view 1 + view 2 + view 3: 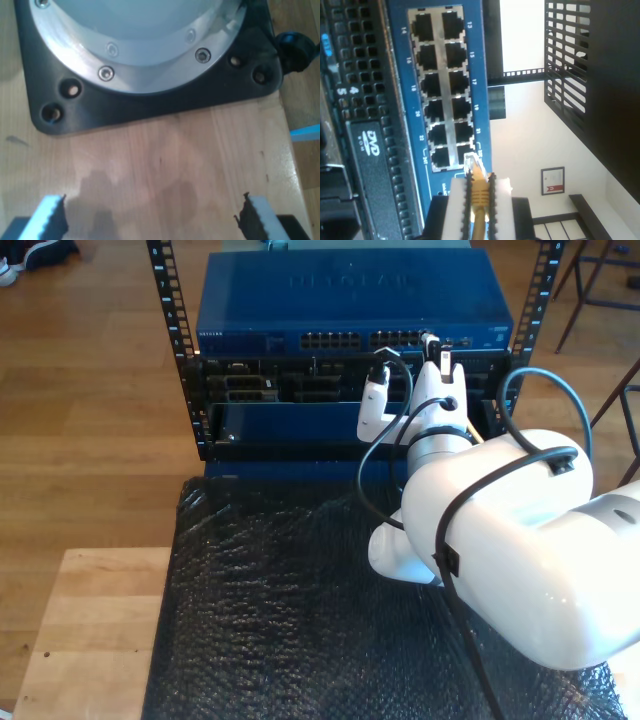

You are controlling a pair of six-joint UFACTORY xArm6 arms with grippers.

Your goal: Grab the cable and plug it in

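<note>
My second gripper (480, 200) is clenched on the yellow network cable (479, 195), its clear plug (472, 162) just ahead of the pads, touching the edge of the last port on the blue switch (440, 90). I judge a slight misalignment could jam the plug against the port frame or bend it. My first gripper (150, 215) hangs released over the wooden tabletop (175, 155), facing an arm's black base plate (150, 107). The exterior view adds the switch's place in the rack (180, 350).
</note>
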